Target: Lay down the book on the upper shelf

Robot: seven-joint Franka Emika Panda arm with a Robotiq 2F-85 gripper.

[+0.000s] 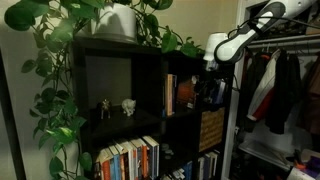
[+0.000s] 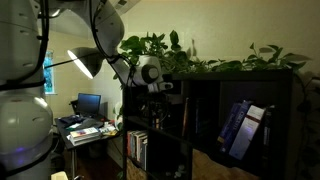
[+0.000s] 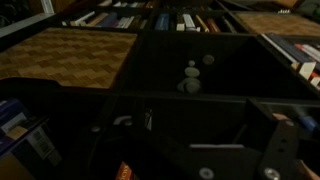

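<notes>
The book with an orange-red cover stands upright in the upper shelf, the narrow dark compartment of the black-brown bookcase. A thinner pale-and-orange-spined book stands beside it. My gripper hangs at the open front of this compartment, just beside the book and apparently apart from it. It also shows in an exterior view. The wrist view is very dark; the gripper seems open and empty there. An orange scrap shows at the wrist view's bottom edge.
Two small figurines stand in the wider compartment beside the upper shelf. A woven basket sits below the next compartment to the right, and rows of books fill the lower shelves. A leafy plant spreads over the top. Clothes hang nearby.
</notes>
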